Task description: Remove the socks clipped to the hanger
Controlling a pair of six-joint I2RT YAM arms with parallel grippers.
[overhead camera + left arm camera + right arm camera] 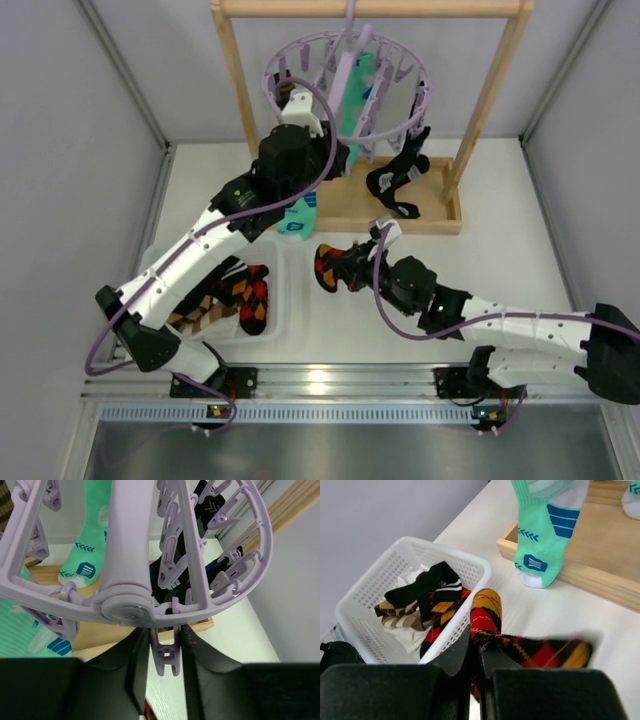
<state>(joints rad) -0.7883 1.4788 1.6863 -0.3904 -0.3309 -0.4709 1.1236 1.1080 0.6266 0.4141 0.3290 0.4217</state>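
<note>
The lilac hanger [345, 70] hangs from the wooden rack. A mint-green sock [352, 105] and a black sock [395, 178] hang from it; a second mint-green sock [300, 215] shows lower, below my left arm. My left gripper [300, 105] is up at the hanger's rim. In the left wrist view my left gripper [165, 645] is open around a lilac clip [166, 655] under the ring [130, 555], and that clip holds nothing. My right gripper [352, 268] is shut on a red-black-orange diamond sock [487, 612] just right of the basket.
A white basket [283, 300] at the front left holds several socks; its rim [470, 562] also shows in the right wrist view. The wooden rack's base tray [440, 215] and uprights [490, 100] stand at the back. Grey walls close both sides.
</note>
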